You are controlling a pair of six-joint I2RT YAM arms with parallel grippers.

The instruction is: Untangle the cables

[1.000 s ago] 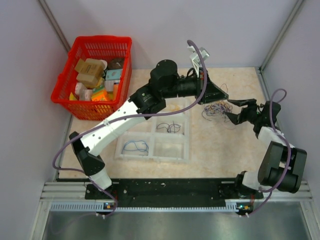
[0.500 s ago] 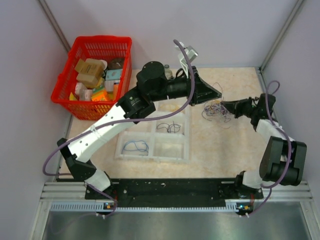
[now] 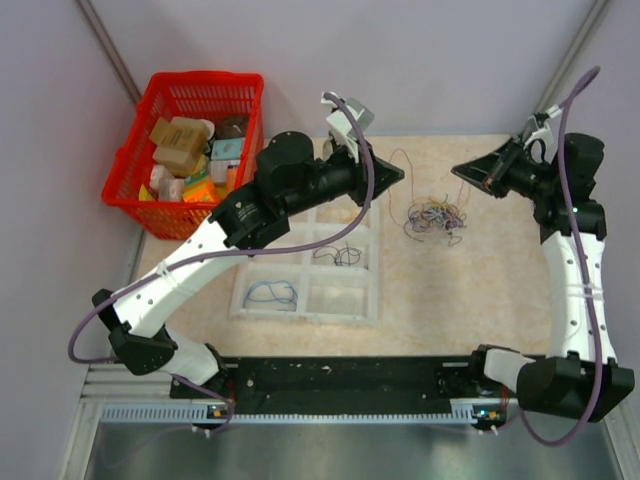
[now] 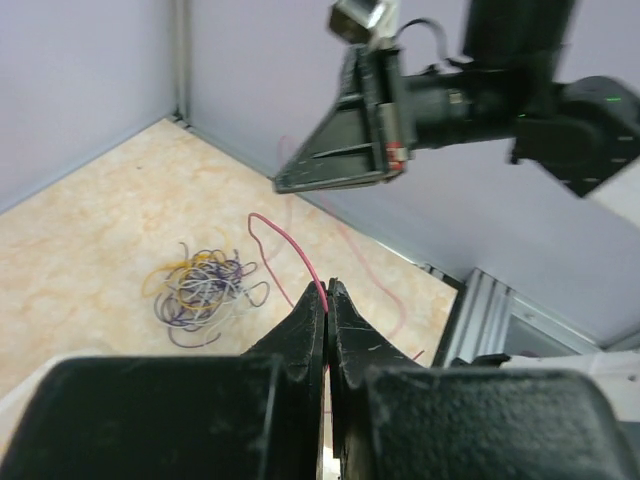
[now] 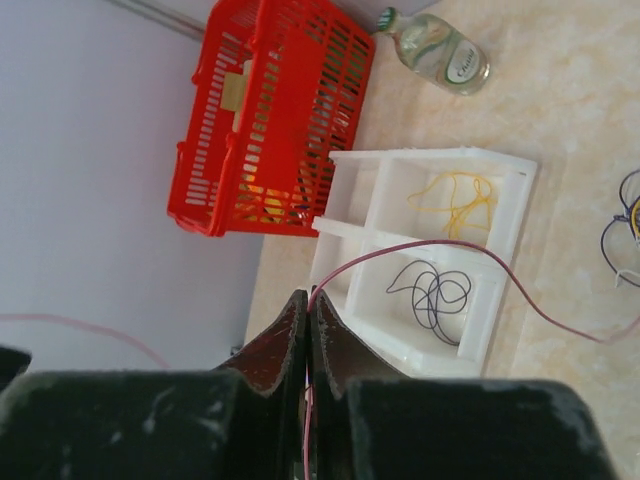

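My left hand (image 4: 327, 300) and right hand (image 5: 307, 308) both clamp one pink strand (image 4: 303, 256); pull wider and I'd take up its slack.

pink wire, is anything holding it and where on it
Both: the left pincer and the right pincer are each shut on the pink wire, pinching it at two separate spots; whether those are its ends cannot be told.

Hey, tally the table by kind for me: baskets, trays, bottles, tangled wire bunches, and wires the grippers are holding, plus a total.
Red basket: 1
White compartment tray: 1
Bottle: 1
Tangled cable bunch: 1
Pink wire, pinched by left gripper and right gripper: 1
Total: 5
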